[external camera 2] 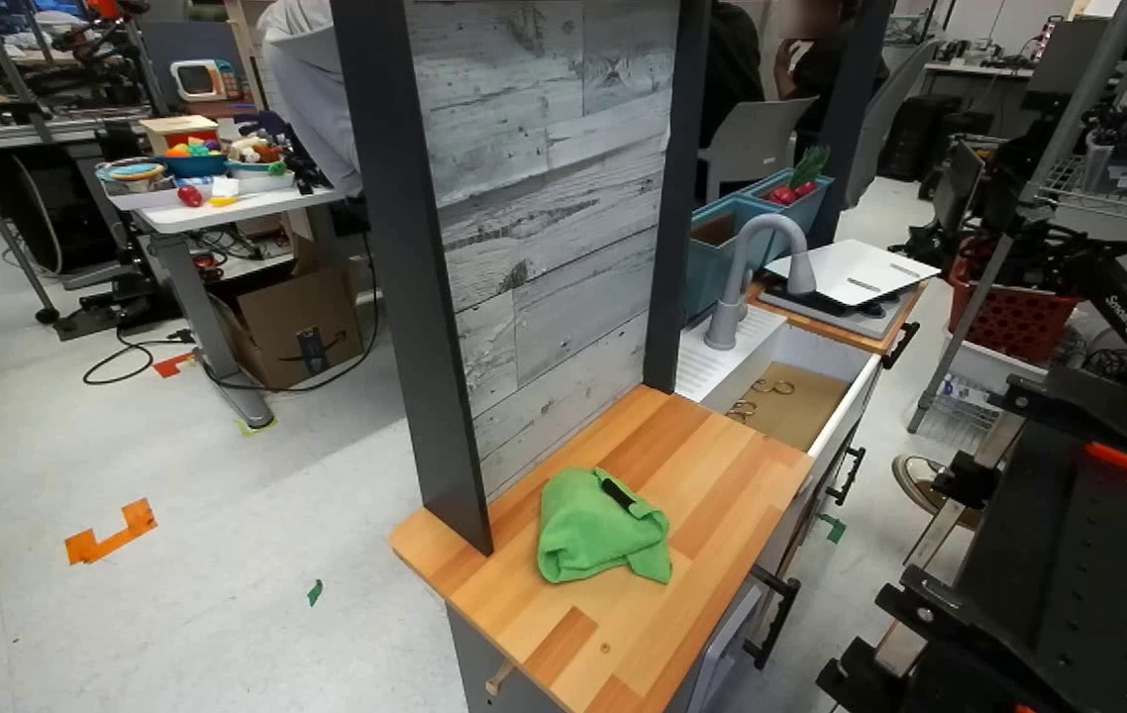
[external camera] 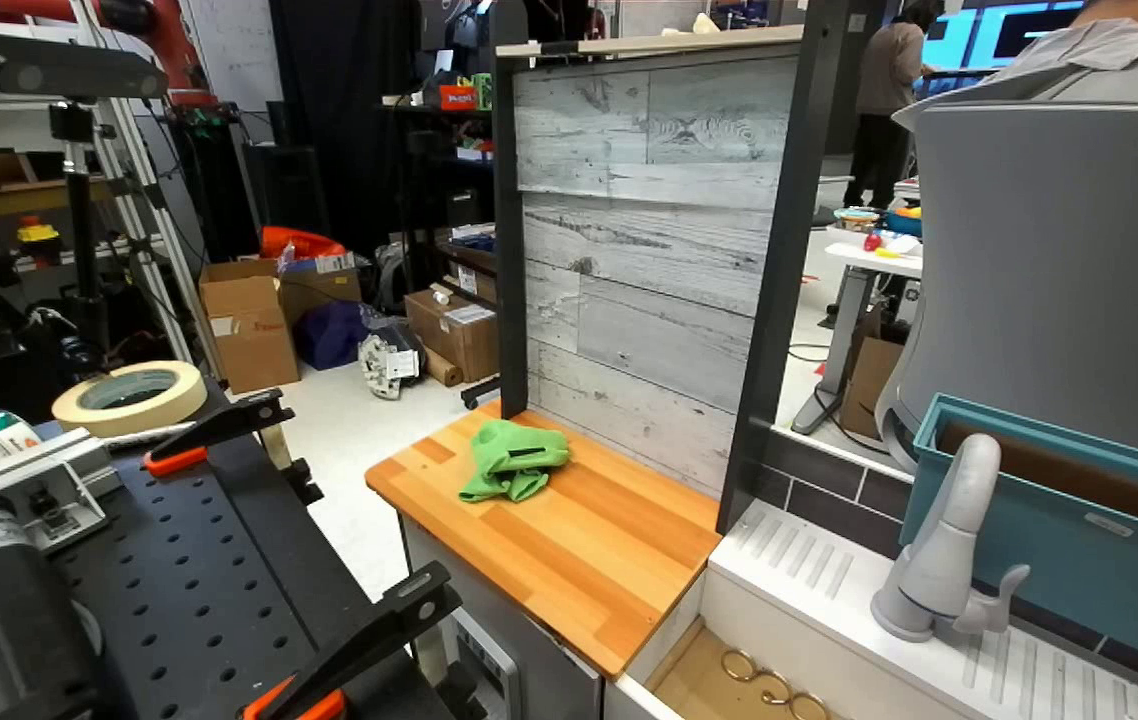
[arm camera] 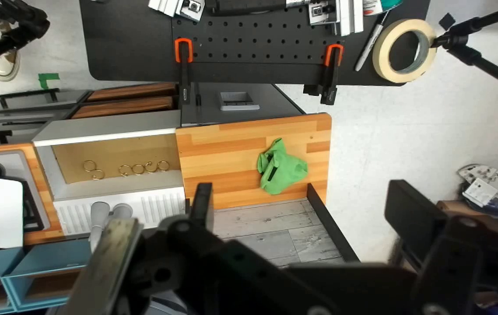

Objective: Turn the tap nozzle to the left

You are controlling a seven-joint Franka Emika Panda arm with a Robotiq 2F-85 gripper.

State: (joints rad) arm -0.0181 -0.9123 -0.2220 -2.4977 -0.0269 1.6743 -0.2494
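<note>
- Tap nozzle [external camera: 944,550]: seen upright at the lower right of the frame in an exterior view, set on the white ribbed counter [external camera: 809,550], teal basin [external camera: 1079,550] just behind. In the wrist view, found at the left, below mid-height.
- Tool [arm camera: 301,192]: fingers spread wide in the wrist view, nothing held between them; tap judged not yet reached. Not made out in either exterior view.
- Handling, as judged: hard, smooth plastic expected; light, stiff, little give under a squeeze, slippery along the rounded taper. Swivel at the foot presumed; its tightness cannot be told.
- Hold: best taken by the flanks of the arch, toward the outlet end, where leverage should be greatest. A sideways push may suffice.
- Small side lever [external camera: 984,612], low at the foot: to be avoided, likely the weakest part.
</note>
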